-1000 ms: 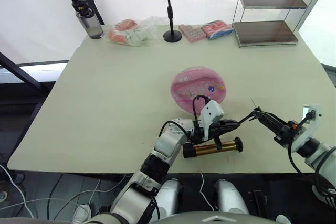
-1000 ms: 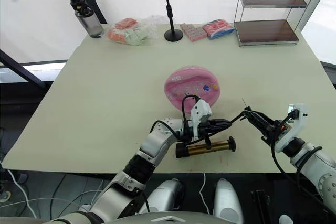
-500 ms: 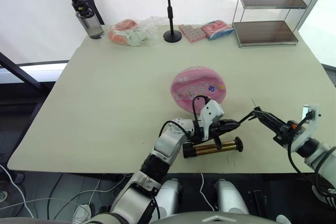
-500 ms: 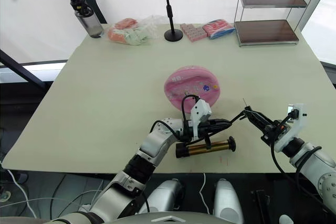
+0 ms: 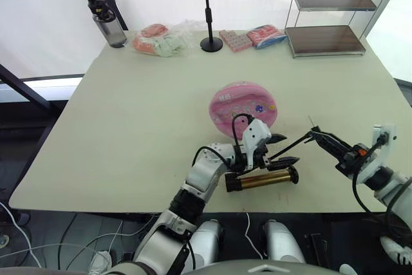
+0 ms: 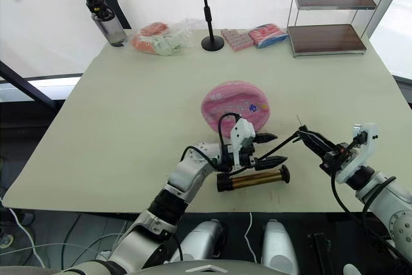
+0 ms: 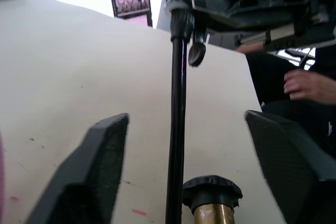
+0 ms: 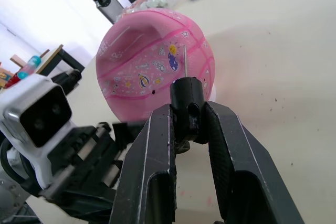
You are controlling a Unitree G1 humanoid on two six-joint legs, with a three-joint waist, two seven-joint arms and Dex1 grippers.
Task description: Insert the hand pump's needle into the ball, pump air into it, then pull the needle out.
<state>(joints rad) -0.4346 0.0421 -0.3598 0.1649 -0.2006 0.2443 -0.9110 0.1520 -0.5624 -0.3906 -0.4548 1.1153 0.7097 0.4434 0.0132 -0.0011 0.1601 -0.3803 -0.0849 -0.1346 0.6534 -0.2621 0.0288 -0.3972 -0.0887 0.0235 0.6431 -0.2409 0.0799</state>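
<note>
Centrally on the pale worktop (image 5: 129,127) sits the pink ball (image 5: 243,107), its small black valve hole (image 8: 152,92) facing the robot's right gripper (image 8: 185,116). That gripper, nearer the robot and to the ball's right, has its jaws clenched on the black fitting of the needle (image 8: 184,60), whose thin metal pin points up toward the ball without touching it. Just on the robot's side of the ball, the hand pump (image 5: 261,180) lies flat on the worktop, its black hose (image 5: 293,141) running up to the held fitting. The left gripper (image 5: 278,149) hovers between ball and pump, jaws released and spread either side of the hose.
</note>
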